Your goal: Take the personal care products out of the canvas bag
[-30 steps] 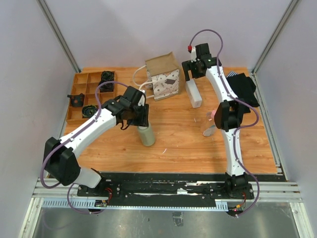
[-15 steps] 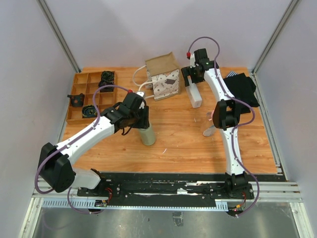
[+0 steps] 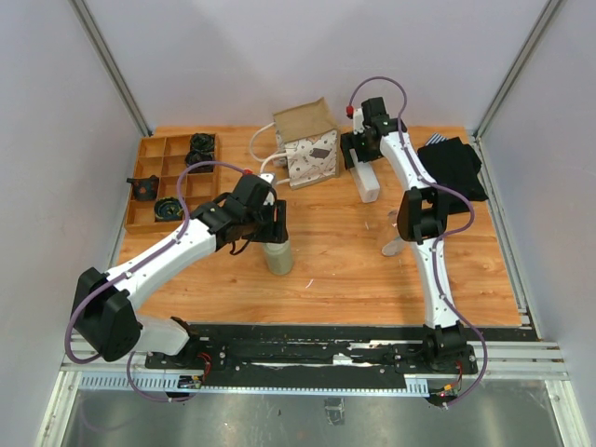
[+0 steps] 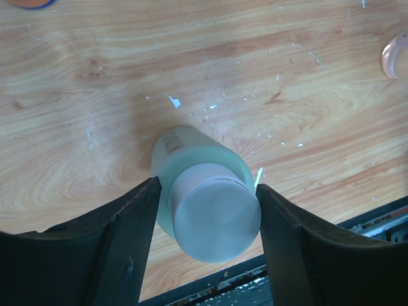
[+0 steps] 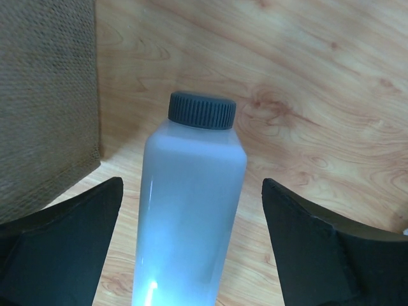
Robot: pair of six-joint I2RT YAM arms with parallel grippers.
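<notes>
tray [image 3: 156,149]: far left of the table [image 3: 354,279], in its back half.
bag [image 3: 305,147]: back centre, right of the tray, apart from it.
lying bottle [image 3: 368,184]: on the table, just right of the bag.
upright bottle [image 3: 277,256]: in front of the bag, well apart.
small bottle [image 3: 392,244]: in front of the lying bottle, right of the upright bottle.
garment [image 3: 456,168]: back right edge.
</notes>
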